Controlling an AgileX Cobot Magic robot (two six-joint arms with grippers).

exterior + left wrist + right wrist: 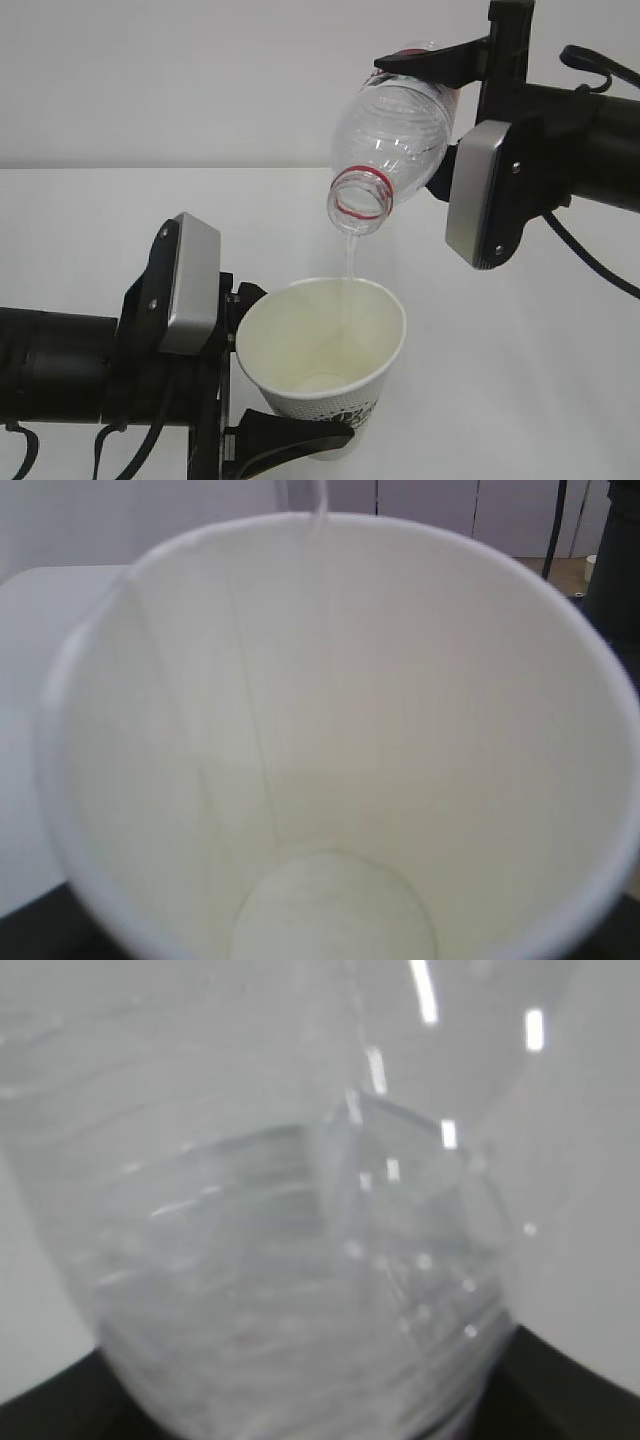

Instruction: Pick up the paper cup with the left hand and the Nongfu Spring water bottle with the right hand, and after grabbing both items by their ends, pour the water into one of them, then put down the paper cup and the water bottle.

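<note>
Mostly hidden, left hand [285, 385] gripping paper cup [325, 365], right hand [440, 120] clamping blurred bottle [395, 130]

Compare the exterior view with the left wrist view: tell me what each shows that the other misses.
Only the exterior view shows the tilted water bottle, mouth down in the right gripper, and the left gripper clamping the paper cup near its printed base. Only the left wrist view looks straight down inside the cup to its round bottom. Both show the cup's rim and the thin stream of water running over its far edge.
</note>
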